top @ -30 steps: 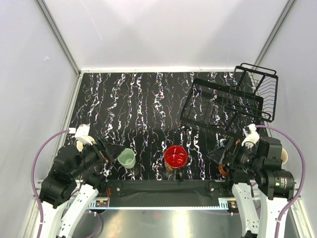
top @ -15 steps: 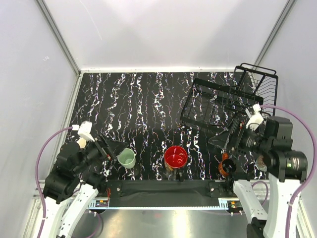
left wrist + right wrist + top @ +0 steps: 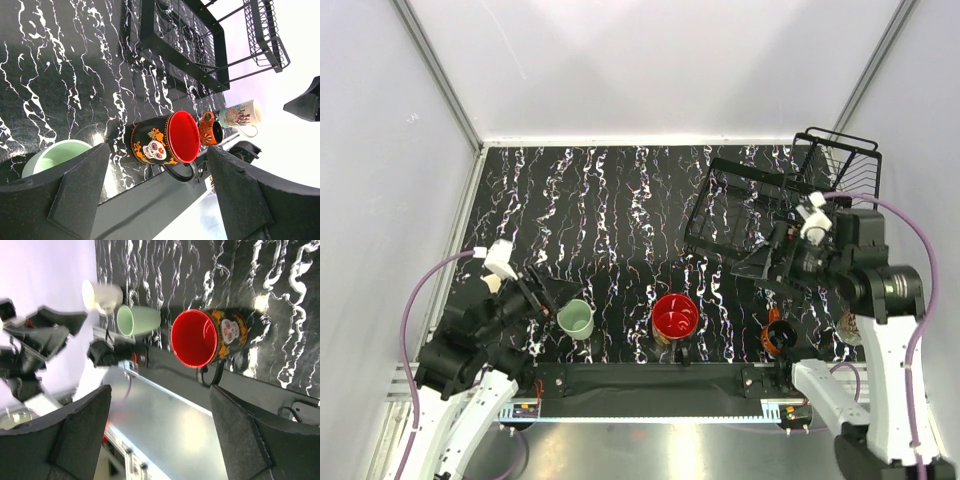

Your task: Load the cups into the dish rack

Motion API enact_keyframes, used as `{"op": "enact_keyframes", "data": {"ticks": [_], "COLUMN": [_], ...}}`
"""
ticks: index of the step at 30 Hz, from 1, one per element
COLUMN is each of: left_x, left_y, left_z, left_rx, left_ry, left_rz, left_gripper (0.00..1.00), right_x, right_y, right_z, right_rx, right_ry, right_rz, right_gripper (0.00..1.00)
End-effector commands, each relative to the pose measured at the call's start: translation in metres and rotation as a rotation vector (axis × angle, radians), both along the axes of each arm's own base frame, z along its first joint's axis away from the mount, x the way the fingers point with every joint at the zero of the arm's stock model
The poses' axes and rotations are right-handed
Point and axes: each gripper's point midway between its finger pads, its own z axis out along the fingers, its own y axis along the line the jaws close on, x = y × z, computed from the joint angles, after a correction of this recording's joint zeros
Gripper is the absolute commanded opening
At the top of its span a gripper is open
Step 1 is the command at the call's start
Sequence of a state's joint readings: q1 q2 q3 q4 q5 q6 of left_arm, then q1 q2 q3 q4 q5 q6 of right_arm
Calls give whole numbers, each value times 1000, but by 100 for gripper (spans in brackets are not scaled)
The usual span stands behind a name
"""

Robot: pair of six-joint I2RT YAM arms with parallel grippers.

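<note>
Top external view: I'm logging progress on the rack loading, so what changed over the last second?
The right arm swung from the near edge toward the dish rack, jaws open and empty. The left arm shifted only slightly. Nothing was grasped or released. The mint-green mug, the red-lined mug and the rack stayed put.

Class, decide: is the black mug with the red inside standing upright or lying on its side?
Upright. The overhead camera looks straight down into the mug, its red mouth a full circle facing up.
</note>
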State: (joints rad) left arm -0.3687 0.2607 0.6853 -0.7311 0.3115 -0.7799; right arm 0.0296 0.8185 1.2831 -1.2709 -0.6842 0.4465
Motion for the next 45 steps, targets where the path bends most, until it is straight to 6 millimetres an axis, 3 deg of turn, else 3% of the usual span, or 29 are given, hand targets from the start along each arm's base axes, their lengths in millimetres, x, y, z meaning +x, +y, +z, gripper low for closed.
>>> {"op": "enact_keyframes", "data": {"ticks": [1,6,7,9,10,13,14,15,25,32,35,40,45], "left_x": [5,5,4,3,1,1,0,0,-1,-5,-10,-8,-4], "left_y": [-9,-9,-8,-7,-6,-4,-4,-3,8,25,23,35,33], "left_z": [14,11,10,12,11,9,8,7,3,-1,3,-7,-12], "left_rx": [-39,-34,-31,-28,-24,-8,-4,-1,19,35,25,73,92], "left_ry": [-45,-32,-31,-38,-36,-33,-33,-33,-52,-51,-87,-33,-4], "left_rz": [-35,-37,-34,-32,-32,-28,-26,-23,27,118,97,159,153], "left_gripper": [84,84,84,84,84,84,84,84,84,91,99,99,99], "right_x": [17,37,28,36,29,34,25,32,7,8,11,12,9], "right_y": [9,40,55,65,76,96,109,109,166,186,192,195,191], "right_z": [14,8,7,-2,-7,-31,-43,-49,-117,-152,-162,-184,-200], "right_rx": [-41,-141,-166,-217,-227,-274,-309,-339,-559,-583,-609,-671,-683], "right_ry": [-60,-49,-57,-51,-45,-19,-9,-13,50,63,75,104,130], "right_rz": [36,66,127,94,124,84,111,40,9,-13,-14,-21,-43], "right_gripper": [86,86,87,87,87,87,87,87,87,81,80,78,72]}}
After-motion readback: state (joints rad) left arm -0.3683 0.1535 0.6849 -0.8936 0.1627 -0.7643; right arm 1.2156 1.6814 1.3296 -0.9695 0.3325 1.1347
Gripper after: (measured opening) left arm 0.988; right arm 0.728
